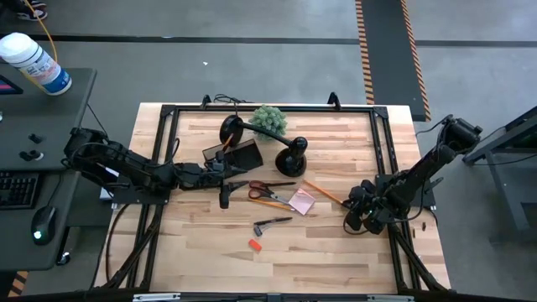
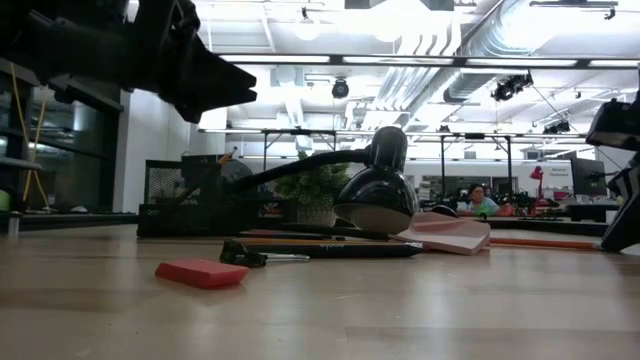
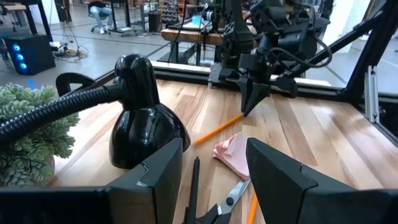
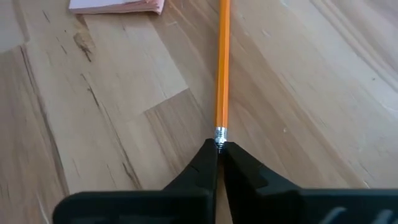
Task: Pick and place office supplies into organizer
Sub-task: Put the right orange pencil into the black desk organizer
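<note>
Left arm lies low across the left half of the table (image 1: 201, 268), its gripper (image 1: 225, 198) hanging just left of the scissors (image 1: 262, 192), fingers (image 3: 149, 177) partly open with nothing between them. Directly behind that gripper, toward the back edge, sits the dark organizer (image 1: 237, 156), with pens or similar items standing in it as seen in the low view. Beside the organizer, a black lamp (image 1: 289, 155) stands with its round base toward the back left and its head near the table centre; a green plant (image 1: 270, 119) sits at the back edge behind the lamp's neck. The orange-handled scissors lie at table centre, blades pointing right. Just right of them lies the pink sticky-note pad (image 1: 302, 201). Toward the front edge from the scissors lie a thin black tool (image 1: 273, 224) and, nearer the front still, a small red eraser (image 1: 255, 245). An orange pencil (image 1: 323, 193) lies on the wood, slanting from just right of the lamp head toward the right. The right gripper (image 1: 356, 201) sits at the pencil's right-hand end, tips down at the surface; the right wrist view shows its fingers (image 4: 202, 168) pressed together, pinching the pencil's metal-banded eraser end
</note>
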Controlling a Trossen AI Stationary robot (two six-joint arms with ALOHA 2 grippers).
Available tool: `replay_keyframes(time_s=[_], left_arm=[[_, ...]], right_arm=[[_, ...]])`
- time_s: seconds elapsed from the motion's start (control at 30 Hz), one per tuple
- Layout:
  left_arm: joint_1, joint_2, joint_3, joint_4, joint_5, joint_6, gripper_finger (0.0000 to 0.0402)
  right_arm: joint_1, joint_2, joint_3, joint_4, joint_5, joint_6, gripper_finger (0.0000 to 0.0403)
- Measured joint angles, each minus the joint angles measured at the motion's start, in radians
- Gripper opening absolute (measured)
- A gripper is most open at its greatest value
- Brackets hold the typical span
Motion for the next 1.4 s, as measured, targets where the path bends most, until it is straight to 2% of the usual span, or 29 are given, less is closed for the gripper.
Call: replay_keyframes(time_s=[0.3, 0.67, 1.0, 1.27, 1.4], left_arm=[[0.0, 0.0, 0.0, 0.004, 0.0, 0.0, 0.0168], [0.0, 0.0, 0.0, 0.002, 0.001, 0.0, 0.0168], [0.0, 0.0, 0.0, 0.002, 0.002, 0.02, 0.0168], [0.0, 0.0, 0.0, 0.002, 0.002, 0.023, 0.0168], [0.0, 0.0, 0.0, 0.009, 0.002, 0.032, 0.0168]], right_arm=[[0.0, 0.002, 0.057, -0.02, -0.011, -0.053, 0.0003], [0.0, 0.002, 0.183, -0.263, 0.066, -0.059, 0.0001], [0.0, 0.001, 0.295, -0.389, 0.095, -0.102, 0.0], [0.0, 0.001, 0.392, -0.435, 0.204, -0.208, 0.0], [0.0, 0.001, 0.433, -0.435, 0.295, -0.286, 0.0]])
